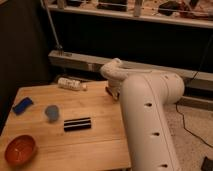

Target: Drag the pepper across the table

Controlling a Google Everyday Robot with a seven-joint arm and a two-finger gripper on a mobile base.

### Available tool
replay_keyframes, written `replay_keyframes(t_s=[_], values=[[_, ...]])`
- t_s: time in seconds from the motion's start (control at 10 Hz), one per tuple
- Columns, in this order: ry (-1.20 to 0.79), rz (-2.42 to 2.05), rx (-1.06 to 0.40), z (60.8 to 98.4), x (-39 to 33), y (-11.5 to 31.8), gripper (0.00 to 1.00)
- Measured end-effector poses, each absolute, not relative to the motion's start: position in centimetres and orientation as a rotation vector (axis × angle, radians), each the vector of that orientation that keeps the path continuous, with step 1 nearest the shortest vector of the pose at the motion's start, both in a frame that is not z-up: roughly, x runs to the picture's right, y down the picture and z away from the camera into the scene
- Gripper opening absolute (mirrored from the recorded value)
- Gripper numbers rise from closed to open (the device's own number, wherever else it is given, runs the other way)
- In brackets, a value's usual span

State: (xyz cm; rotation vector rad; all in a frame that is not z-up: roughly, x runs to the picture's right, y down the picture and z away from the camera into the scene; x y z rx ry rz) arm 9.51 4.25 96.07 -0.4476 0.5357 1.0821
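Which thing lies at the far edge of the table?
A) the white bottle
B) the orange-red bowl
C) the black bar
A: the white bottle lies on its side by the far edge of the table; the claw is at the right edge, mostly hidden by the arm.
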Motion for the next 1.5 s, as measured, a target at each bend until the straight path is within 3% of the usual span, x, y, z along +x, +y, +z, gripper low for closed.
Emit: replay_keyframes(t_s=[1.5], values=[[0.612,1.257,-0.401,95.3,16.6,4.7,0.26]])
